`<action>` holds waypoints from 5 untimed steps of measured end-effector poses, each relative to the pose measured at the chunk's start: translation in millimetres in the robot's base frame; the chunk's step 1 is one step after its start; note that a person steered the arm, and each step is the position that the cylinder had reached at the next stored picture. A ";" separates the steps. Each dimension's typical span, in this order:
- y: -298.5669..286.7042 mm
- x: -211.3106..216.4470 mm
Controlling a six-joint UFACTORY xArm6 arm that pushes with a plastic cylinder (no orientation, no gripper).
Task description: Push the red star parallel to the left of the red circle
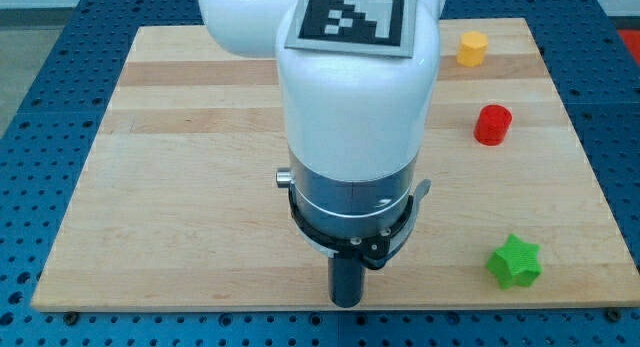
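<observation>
The red circle, a short cylinder, stands near the view's right edge of the wooden board. The red star does not show; the arm's white body and grey collar cover the board's middle where it lay. My tip is near the board's bottom edge, below the middle, far down and left of the red circle. I cannot tell where the tip is relative to the star.
A yellow block sits at the top right. A green star lies at the bottom right, to the right of my tip. The arm hides the top middle of the board.
</observation>
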State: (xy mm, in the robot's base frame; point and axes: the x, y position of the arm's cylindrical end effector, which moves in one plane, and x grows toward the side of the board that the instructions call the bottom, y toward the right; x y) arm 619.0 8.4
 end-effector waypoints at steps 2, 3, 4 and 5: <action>-6.4 -113.1; -12.5 -182.9; -12.5 -185.2; -7.1 -154.9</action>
